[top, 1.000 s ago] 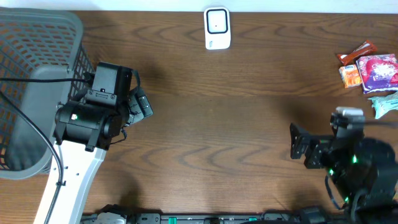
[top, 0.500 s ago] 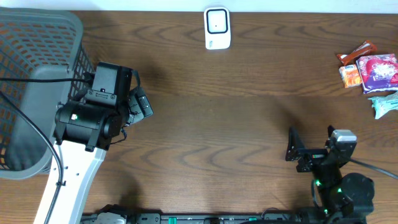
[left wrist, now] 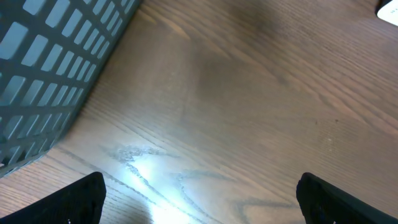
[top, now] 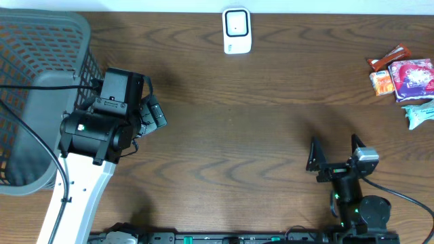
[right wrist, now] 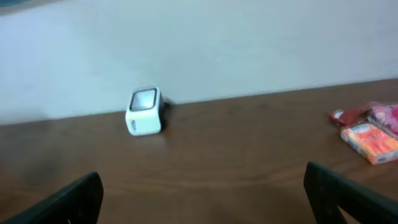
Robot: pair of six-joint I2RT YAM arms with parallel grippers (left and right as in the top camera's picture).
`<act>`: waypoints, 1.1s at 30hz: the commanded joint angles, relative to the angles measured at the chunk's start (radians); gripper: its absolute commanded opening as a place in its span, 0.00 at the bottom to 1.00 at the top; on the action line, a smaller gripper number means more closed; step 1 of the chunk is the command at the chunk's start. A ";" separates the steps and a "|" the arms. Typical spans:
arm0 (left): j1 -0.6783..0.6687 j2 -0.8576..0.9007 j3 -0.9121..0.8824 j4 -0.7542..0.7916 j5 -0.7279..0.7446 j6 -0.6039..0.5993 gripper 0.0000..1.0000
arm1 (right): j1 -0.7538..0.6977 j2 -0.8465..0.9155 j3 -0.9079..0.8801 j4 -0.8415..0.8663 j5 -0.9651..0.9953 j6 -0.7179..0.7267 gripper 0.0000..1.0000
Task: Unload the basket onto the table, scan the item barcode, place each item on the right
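The white barcode scanner (top: 237, 30) stands at the table's back edge, also visible in the right wrist view as the scanner (right wrist: 144, 111) against the wall. Snack items lie at the far right: an orange packet (top: 382, 81), a pink packet (top: 412, 76), a red-brown bar (top: 388, 57) and a teal packet (top: 419, 114). My right gripper (top: 333, 152) is open near the front edge, facing the back, well short of the items. The orange packet (right wrist: 370, 138) shows right of its open gripper (right wrist: 202, 199). My left gripper (top: 154, 110) hangs open beside the basket, over bare wood (left wrist: 199, 205).
A grey mesh basket (top: 41, 41) fills the left back corner; its wall (left wrist: 50, 74) is close on the left in the left wrist view. The left arm's black body and white link run down toward the front edge.
The right arm has drawn back toward the front edge and a little left, its gripper now pointing at the back wall. The left arm has not moved.
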 commanded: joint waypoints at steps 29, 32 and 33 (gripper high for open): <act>0.003 0.000 0.010 -0.003 -0.006 -0.001 0.98 | -0.005 -0.010 -0.095 0.026 0.032 -0.019 0.99; 0.003 0.000 0.010 -0.003 -0.006 -0.001 0.98 | -0.005 -0.010 -0.095 0.028 0.032 -0.019 0.99; 0.003 0.000 0.010 -0.003 -0.006 -0.002 0.98 | -0.005 -0.010 -0.095 0.028 0.032 -0.019 0.99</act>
